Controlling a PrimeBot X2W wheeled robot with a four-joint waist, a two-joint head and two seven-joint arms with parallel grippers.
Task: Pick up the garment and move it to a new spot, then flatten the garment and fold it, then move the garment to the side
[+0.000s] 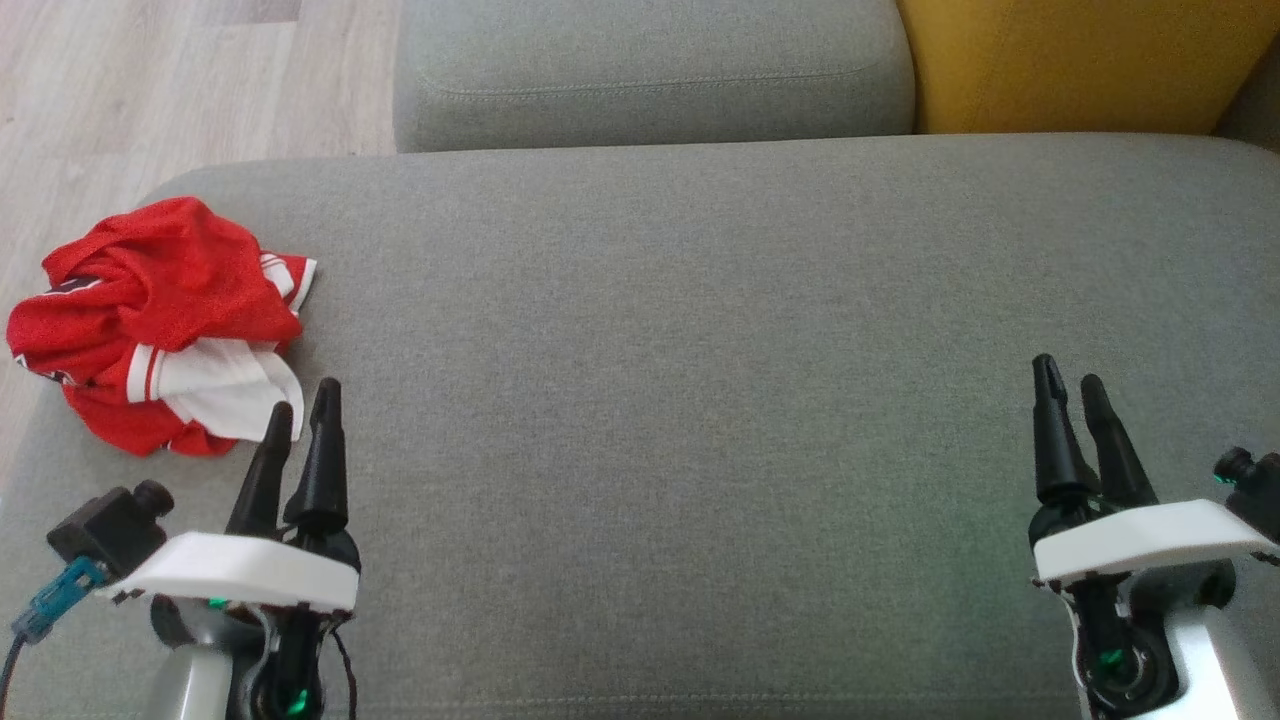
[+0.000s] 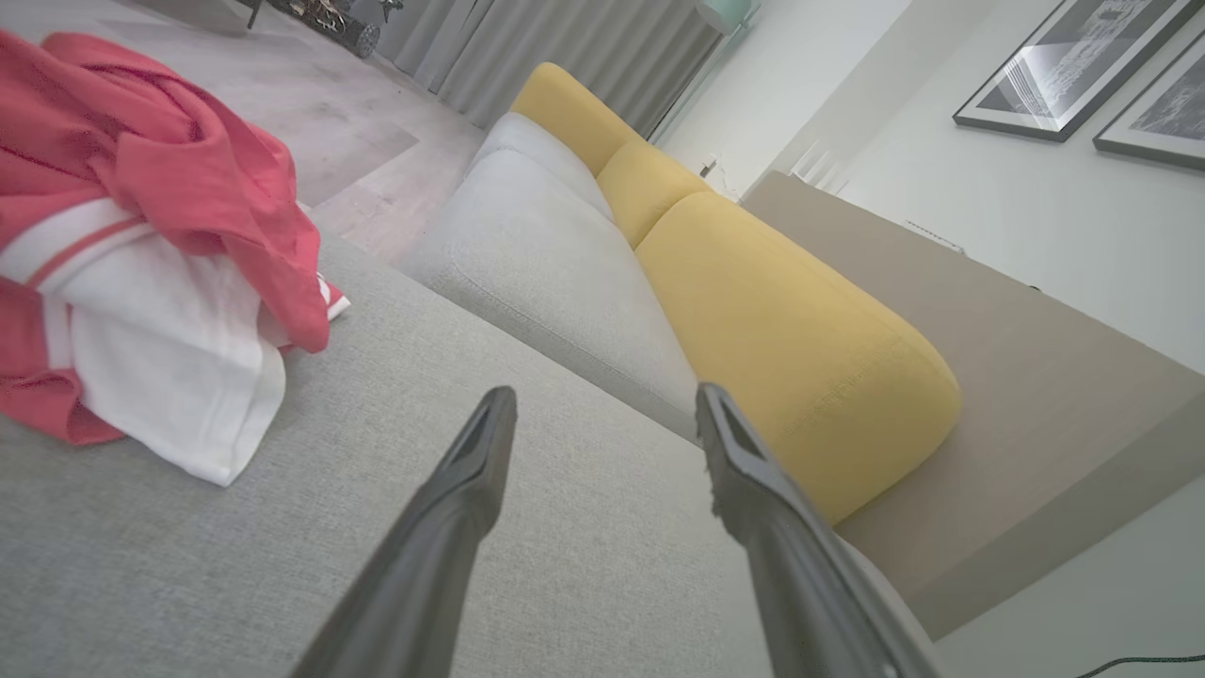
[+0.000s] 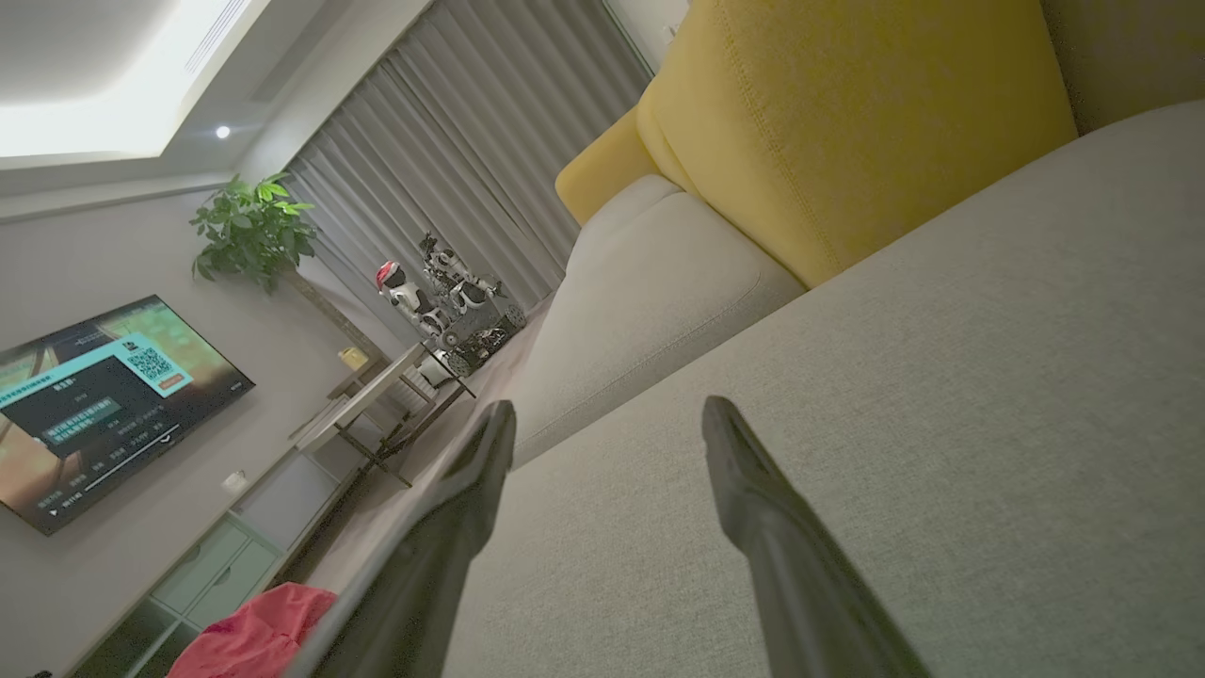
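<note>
The left gripper [image 1: 305, 395] is hovering low over the near left part of the grey seat cushion [image 1: 700, 350], its two dark fingers standing apart with nothing between them. The garment [image 1: 160, 320], a crumpled red jersey with white panels and striped trim, is lying just ahead of and to the left of those fingertips. In the left wrist view its white fold is sitting to the left of the fingers, close but not touching them. The heap is resting at the cushion's left end, right by the edge, beside the pale wooden floor [image 1: 150, 80].

The right gripper [image 1: 1067, 368] is hanging over the cushion's near right part, fingers likewise spread and holding nothing, well apart from the garment. Beyond the seat, a grey back cushion [image 1: 650, 70] is sitting beside a yellow cushion [image 1: 1080, 60].
</note>
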